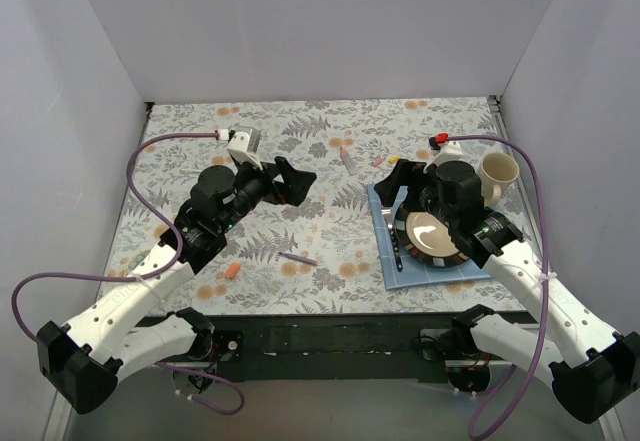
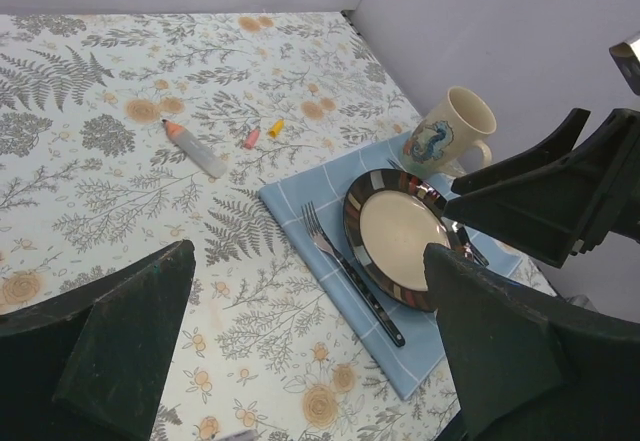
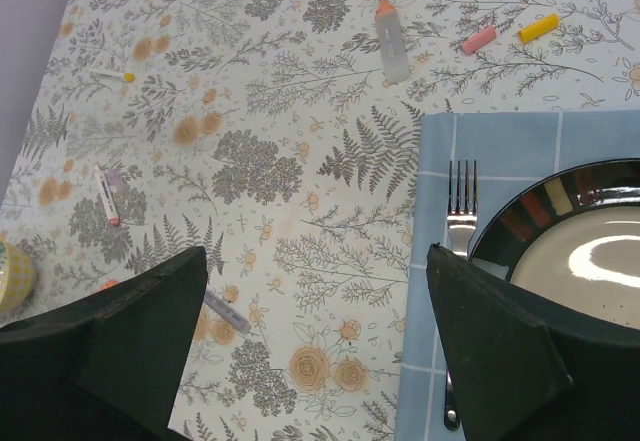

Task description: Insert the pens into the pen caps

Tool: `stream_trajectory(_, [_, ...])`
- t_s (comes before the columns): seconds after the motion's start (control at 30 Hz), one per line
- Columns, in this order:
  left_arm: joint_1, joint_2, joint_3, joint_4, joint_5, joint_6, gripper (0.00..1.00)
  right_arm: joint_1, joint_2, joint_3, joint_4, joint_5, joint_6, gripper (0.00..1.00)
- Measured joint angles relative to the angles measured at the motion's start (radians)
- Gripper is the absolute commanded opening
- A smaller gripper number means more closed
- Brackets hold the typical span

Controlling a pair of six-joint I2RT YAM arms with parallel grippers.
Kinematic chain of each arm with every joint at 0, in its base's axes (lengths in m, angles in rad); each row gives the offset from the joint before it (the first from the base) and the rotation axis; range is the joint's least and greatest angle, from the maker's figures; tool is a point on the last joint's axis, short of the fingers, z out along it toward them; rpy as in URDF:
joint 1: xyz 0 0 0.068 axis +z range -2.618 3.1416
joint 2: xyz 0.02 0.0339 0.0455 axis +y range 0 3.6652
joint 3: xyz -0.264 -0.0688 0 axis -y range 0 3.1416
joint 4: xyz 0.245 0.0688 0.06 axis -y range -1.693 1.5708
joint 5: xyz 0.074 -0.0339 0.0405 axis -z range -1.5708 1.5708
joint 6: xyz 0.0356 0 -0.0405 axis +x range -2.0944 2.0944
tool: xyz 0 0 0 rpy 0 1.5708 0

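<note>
A whitish pen with an orange tip (image 1: 347, 158) lies at the middle back; it also shows in the left wrist view (image 2: 195, 149) and the right wrist view (image 3: 392, 41). A pink cap (image 3: 478, 40) and an orange-yellow cap (image 3: 539, 27) lie just right of it. A purple-grey pen (image 1: 298, 258) lies near the front middle (image 3: 228, 313). An orange cap (image 1: 232, 270) lies front left. A whitish pen with a pink end (image 3: 105, 194) lies under my left arm. My left gripper (image 1: 297, 176) (image 2: 308, 251) and right gripper (image 1: 392, 179) (image 3: 316, 251) are open and empty above the cloth.
A blue napkin (image 1: 385, 266) on the right holds a striped plate (image 1: 437, 241), a fork (image 2: 350, 271) left of the plate and dark cutlery right of it. A cream mug (image 1: 499, 172) stands behind the plate. White walls enclose the table.
</note>
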Motion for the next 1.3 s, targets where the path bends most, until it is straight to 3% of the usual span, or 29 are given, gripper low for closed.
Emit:
stream_trajectory(0.27, [0.000,-0.013,0.000,-0.001,-0.050,-0.003,0.98,0.000,-0.012,0.000,-0.002,0.011,-0.011,0.96])
stream_trajectory(0.4, [0.000,-0.034,-0.003,-0.007,-0.117,-0.009,0.98,0.000,-0.016,0.000,-0.001,-0.008,-0.047,0.83])
stream_trajectory(0.57, [0.000,-0.122,-0.034,-0.014,-0.251,-0.018,0.98,0.011,0.014,-0.035,0.066,-0.175,-0.127,0.72])
stream_trajectory(0.93, [0.000,-0.270,-0.088,0.000,-0.510,-0.043,0.98,0.244,0.507,0.031,0.081,-0.225,-0.259,0.49])
stream_trajectory(1.3, [0.000,-0.349,-0.104,0.000,-0.640,-0.068,0.98,0.435,0.710,0.155,0.105,-0.164,-0.354,0.40])
